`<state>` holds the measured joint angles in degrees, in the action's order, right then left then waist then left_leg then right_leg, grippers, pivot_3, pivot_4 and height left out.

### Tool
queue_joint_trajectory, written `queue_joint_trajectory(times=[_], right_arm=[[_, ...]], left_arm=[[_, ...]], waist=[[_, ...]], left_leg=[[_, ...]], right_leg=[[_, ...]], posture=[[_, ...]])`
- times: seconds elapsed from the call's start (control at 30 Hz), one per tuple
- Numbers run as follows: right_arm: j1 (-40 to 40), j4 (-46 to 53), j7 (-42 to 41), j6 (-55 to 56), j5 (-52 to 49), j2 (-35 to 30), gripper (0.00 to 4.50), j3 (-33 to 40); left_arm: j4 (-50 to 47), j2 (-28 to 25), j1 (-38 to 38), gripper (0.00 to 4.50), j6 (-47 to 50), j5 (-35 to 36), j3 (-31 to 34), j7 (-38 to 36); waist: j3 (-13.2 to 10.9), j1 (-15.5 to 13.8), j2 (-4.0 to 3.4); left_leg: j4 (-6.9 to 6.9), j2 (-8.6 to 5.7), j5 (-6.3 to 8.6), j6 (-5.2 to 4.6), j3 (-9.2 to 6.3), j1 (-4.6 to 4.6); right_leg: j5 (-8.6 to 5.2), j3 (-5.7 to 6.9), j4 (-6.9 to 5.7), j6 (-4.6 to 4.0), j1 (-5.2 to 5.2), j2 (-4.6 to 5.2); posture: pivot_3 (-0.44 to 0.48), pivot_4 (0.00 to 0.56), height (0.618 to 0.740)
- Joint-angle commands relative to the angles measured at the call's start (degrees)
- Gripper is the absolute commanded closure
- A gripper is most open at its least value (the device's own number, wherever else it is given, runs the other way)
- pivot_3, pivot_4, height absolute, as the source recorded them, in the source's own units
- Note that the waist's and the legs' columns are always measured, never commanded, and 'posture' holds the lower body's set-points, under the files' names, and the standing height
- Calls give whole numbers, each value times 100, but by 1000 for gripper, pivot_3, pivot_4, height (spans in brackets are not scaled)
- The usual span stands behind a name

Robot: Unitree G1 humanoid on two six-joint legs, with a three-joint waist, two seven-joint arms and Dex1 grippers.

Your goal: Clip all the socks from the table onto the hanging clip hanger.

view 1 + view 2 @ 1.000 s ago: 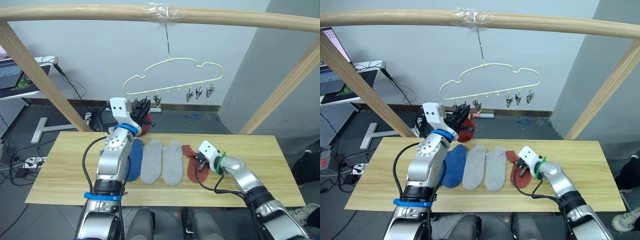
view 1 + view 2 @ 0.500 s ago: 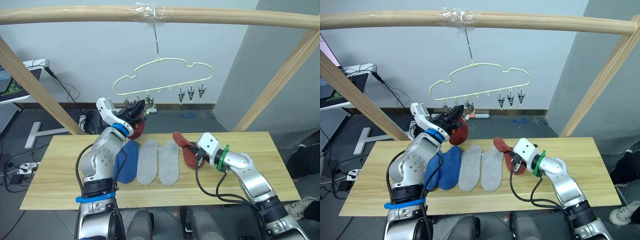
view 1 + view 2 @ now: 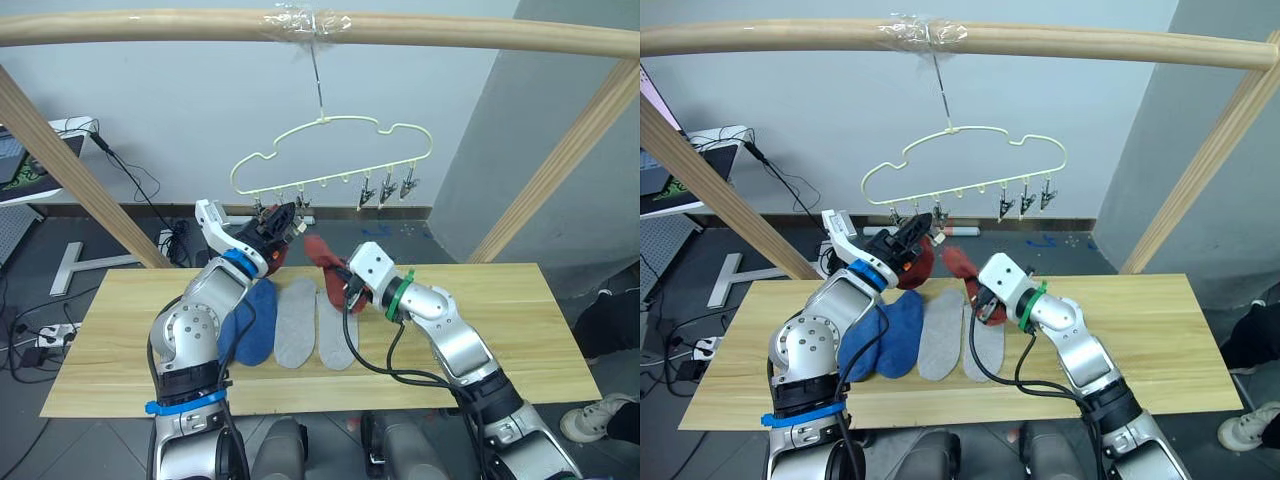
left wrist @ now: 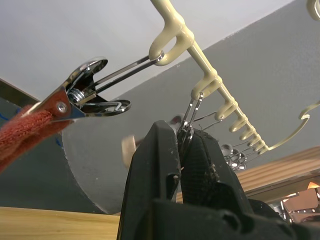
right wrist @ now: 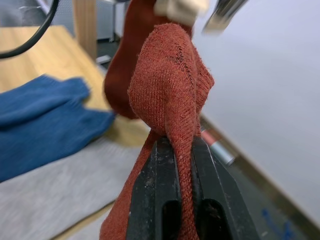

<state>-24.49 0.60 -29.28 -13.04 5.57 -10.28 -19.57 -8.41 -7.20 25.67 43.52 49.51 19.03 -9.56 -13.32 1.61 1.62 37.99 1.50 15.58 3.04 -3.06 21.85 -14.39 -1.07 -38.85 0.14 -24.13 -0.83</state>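
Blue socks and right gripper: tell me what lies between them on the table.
Two grey socks lie between the blue socks and the right gripper, per the left eye view.

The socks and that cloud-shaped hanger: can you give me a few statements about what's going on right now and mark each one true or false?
1. The right end effector is shut on a rust-red sock. True.
2. All six socks already hang from the clip hanger. False: two blue socks and two light grey socks lie on the table.
3. The left end effector is pinching one of the hanger's clips. True.
4. The hanger hangs from a metal rail. False: its hook hangs from a round wooden pole.
5. One rust-red sock is already in a clip. True.
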Motion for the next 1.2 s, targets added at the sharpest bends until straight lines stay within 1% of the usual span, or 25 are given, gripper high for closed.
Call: queue_joint_trajectory(times=[0.03, 0.47, 0.87, 0.93, 0.97, 1.2], right_arm=[[-143, -29, 13, 177, -29, 55, 4442, 48], [-313, -182, -27, 252, 15, 267, 4442, -99], [-474, -170, 81, 181, -10, 434, 4442, -62], [-475, -197, 63, 187, -12, 420, 4500, -62], [-468, -196, 62, 184, -18, 420, 4500, -60], [-410, -193, -36, 18, -208, 507, 4500, -36]], left_arm=[[-259, -46, -31, 4309, 10, 129, -39, -17], [-272, -82, -27, 4309, -19, 187, -76, 39], [-331, -139, -105, 4309, 5, 193, -114, 25], [-343, -167, -113, 3575, -37, 163, -123, -1], [-362, -182, -134, 3310, -36, 182, -117, -12], [-567, -308, -318, 1056, 78, 353, -31, 40]], waist=[[0, 1, 0], [-1, -5, 1], [-2, -6, 0], [-2, -7, 0], [-2, -7, 0], [-6, -7, 3]], left_leg=[[-1, 0, 0, 0, 0, 0], [-1, -1, 0, -1, 2, 2], [-3, 1, 1, -1, -1, 2], [-3, 1, 1, -1, -1, 3], [-4, 1, 1, -1, 0, 3], [-7, 2, 1, -1, -2, 7]], right_leg=[[0, 0, 0, 0, 0, 0], [0, -2, 3, 0, -1, 0], [0, 1, 4, 0, -2, 0], [0, 1, 5, 0, -2, 0], [0, 0, 6, 0, -2, 0], [0, 2, 14, 0, -3, 1]], posture=[[42, 211, 740], [52, 218, 740], [54, 222, 740], [54, 222, 740], [55, 224, 740], [58, 225, 740]])
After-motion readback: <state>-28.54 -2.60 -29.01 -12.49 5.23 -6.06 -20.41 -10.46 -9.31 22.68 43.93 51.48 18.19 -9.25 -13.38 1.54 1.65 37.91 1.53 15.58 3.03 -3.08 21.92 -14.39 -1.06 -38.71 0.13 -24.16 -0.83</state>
